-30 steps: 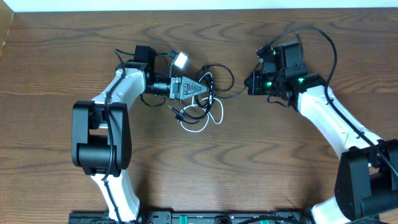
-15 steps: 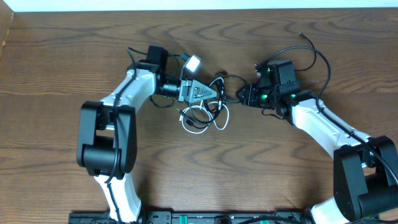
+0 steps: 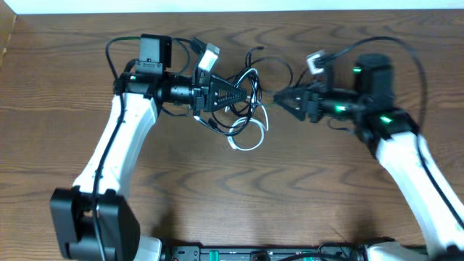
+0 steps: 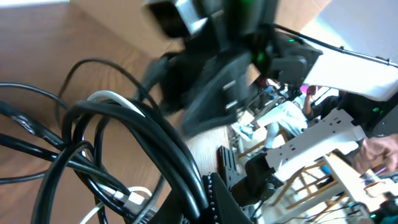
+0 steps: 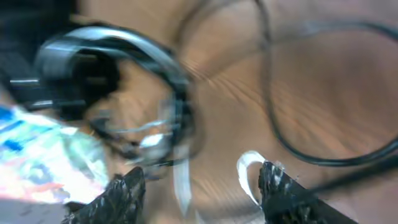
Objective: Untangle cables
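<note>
- Gripping the black cables [image 4: 168,149] with my left gripper [image 3: 243,94], I have those jaws shut tight on the tangle.
- The white cable [image 3: 249,142] loops just below those jaws, above the table [image 3: 217,203].
- My right gripper [image 3: 279,98] has its jaws apart, just beside the tangle's right edge; I cannot tell whether it touches a strand.

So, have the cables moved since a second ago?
Yes. In the overhead view the cables have shifted toward the table's far edge and slightly toward the right arm, with the left gripper shut on them.
</note>
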Available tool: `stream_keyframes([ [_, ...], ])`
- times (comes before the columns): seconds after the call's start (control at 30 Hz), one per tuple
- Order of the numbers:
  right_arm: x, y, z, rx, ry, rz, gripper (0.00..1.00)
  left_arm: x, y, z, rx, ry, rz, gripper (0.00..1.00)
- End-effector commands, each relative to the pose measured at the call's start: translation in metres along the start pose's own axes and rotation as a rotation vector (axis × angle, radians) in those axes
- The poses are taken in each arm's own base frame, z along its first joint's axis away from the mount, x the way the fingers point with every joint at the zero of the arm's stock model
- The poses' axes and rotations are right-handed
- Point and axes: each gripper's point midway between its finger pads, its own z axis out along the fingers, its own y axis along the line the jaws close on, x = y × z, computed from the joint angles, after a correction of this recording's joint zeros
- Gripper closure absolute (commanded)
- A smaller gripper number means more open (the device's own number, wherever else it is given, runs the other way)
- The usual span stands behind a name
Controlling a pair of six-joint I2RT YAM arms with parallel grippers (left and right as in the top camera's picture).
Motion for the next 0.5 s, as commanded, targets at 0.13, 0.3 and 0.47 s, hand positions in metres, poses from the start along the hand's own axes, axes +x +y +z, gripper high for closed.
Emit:
stream_keyframes([
  [0.13, -0.05, 0.033, -0.07, 0.133, -0.224, -0.161, 0.33, -0.015, -0.033, 0.001, 0.039, -0.012, 0.105, 0.93],
  [0.3, -0.058, 0.026, -0.083, 0.203, -0.264, -0.216, 0.2, -0.018, -0.04, 0.002, 0.044, -0.011, 0.132, 0.93],
  [0.47, -0.065, -0.009, -0.086, 0.349, -0.297, -0.159, 0.2, -0.016, -0.05, 0.011, 0.069, 0.005, 0.135, 0.93],
])
